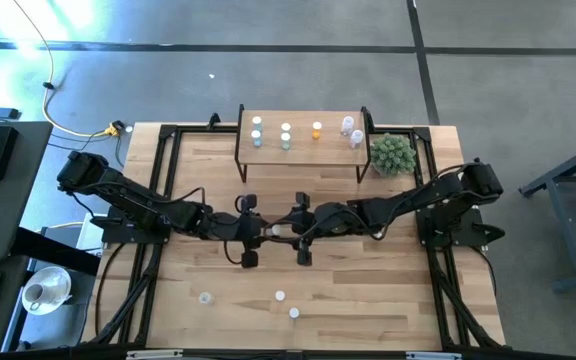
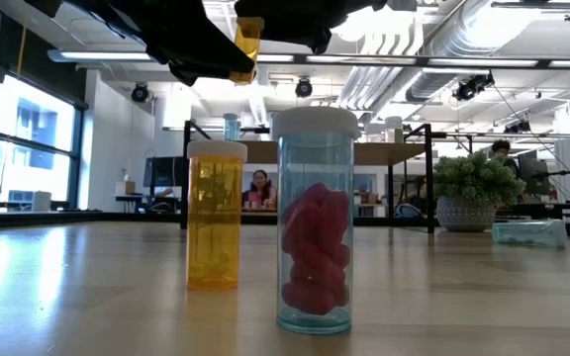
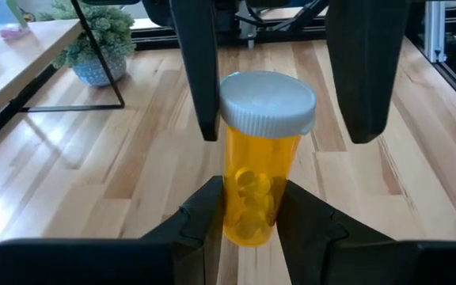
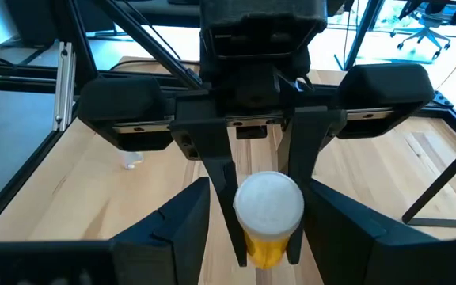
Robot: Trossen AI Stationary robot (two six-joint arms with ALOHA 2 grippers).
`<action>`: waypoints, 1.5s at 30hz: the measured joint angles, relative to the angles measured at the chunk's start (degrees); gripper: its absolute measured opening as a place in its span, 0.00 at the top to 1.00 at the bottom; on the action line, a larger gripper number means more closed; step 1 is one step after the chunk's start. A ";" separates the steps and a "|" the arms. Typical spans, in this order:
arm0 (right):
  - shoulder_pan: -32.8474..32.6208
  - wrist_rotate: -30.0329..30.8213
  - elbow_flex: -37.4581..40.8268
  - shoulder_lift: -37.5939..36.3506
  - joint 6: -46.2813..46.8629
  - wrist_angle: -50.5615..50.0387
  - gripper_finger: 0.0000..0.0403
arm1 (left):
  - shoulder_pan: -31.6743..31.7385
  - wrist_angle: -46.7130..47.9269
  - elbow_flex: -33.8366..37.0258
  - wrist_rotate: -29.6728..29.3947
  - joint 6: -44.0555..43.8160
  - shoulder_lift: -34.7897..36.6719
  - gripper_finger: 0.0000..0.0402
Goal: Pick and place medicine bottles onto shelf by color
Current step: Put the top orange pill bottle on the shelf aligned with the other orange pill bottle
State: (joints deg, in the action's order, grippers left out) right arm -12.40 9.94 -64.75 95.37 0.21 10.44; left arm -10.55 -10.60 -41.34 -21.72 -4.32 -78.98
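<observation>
An orange medicine bottle [image 3: 260,182] with a white cap is held in the air above the table's middle, and it also shows in the high view [image 1: 276,231] and the low view [image 2: 247,44]. My left gripper [image 3: 252,233] is shut on it. My right gripper [image 4: 264,237] faces it from the right and is open, with its fingers [image 3: 200,71] standing on either side of the cap. The shelf [image 1: 268,150] at the far edge bears blue, green, orange and clear bottles in separate groups. My left gripper pinches the orange bottle's lower body [image 3: 248,218] between its two fingers, which come from the table's left. The bottle stands roughly upright with its cap [image 3: 267,103] on top, lifted clear of the table.
Three bottles stand near the table's front edge [image 1: 205,297], [image 1: 280,296], [image 1: 294,313]. Two of them fill the low view: an orange one [image 2: 214,213] and a blue one with red pills [image 2: 315,222]. A green plant ball [image 1: 392,153] sits to the right of the shelf.
</observation>
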 joint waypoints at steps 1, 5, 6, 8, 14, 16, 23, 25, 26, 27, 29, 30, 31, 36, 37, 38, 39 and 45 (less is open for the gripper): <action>0.00 0.01 0.00 0.00 -0.01 0.00 0.55 | 0.00 -0.01 0.00 -0.26 0.00 0.00 0.78; 0.00 0.00 0.00 0.00 0.00 -0.04 0.55 | 0.02 -0.01 0.00 -0.35 0.00 0.00 0.78; 0.00 0.01 0.00 0.00 0.00 -0.05 0.55 | 0.02 -0.01 0.00 -0.35 0.00 0.00 0.78; 0.00 0.00 0.00 0.00 0.00 -0.14 0.55 | 0.02 -0.01 0.00 -0.35 0.00 0.00 0.78; 0.02 0.09 0.00 -0.02 -0.05 -0.29 0.65 | 0.00 0.01 0.00 -0.31 0.00 0.00 0.78; 0.02 0.13 0.00 -0.02 -0.04 -0.28 0.69 | -0.02 -0.01 0.00 -0.26 0.00 0.00 0.78; 0.02 0.42 0.00 -0.02 -0.08 -0.31 0.73 | -0.02 0.01 0.00 -0.29 0.00 0.00 0.78; 0.02 0.54 0.00 -0.02 -0.09 -0.31 0.74 | 0.00 0.01 0.00 -0.31 0.00 0.00 0.78; 0.02 0.54 0.00 -0.02 -0.09 -0.32 0.74 | 0.00 0.01 0.00 -0.33 0.00 0.00 0.78; 0.02 0.57 0.00 -0.02 -0.09 -0.33 0.74 | 0.00 0.01 0.00 -0.33 -0.03 0.00 0.78; 0.00 0.59 0.00 -0.04 -0.11 -0.35 0.74 | -0.02 0.01 0.00 -0.33 -0.19 0.00 0.78; 0.00 0.61 0.00 -0.04 -0.09 -0.40 0.74 | 0.00 0.02 0.00 -0.33 -0.55 0.00 0.77; 0.00 0.61 0.00 -0.06 -0.09 -0.51 0.74 | 0.00 0.03 0.00 -0.33 -0.92 0.00 0.77; 0.00 0.69 0.00 -0.09 -0.17 -0.77 0.74 | 0.02 0.06 0.00 -0.39 -0.20 0.00 0.69; 0.00 0.70 0.00 -0.09 -0.17 -0.86 0.74 | 0.02 0.07 0.00 -0.40 -0.17 0.00 0.67; 0.00 0.68 0.00 -0.11 -0.17 -0.99 0.74 | 0.02 0.06 0.00 -0.41 -0.15 0.00 0.64; -0.02 0.68 0.00 -0.09 -0.17 -1.25 0.74 | 0.02 0.04 0.00 -0.43 -0.15 0.01 0.62; 0.00 0.70 0.00 -0.12 -0.19 -1.27 0.74 | 0.00 0.05 0.00 -1.81 -0.04 0.02 0.47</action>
State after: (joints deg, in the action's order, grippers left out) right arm -12.40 10.63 -64.75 95.26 0.01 9.17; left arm -10.55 -10.55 -41.34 -23.53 -4.36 -78.96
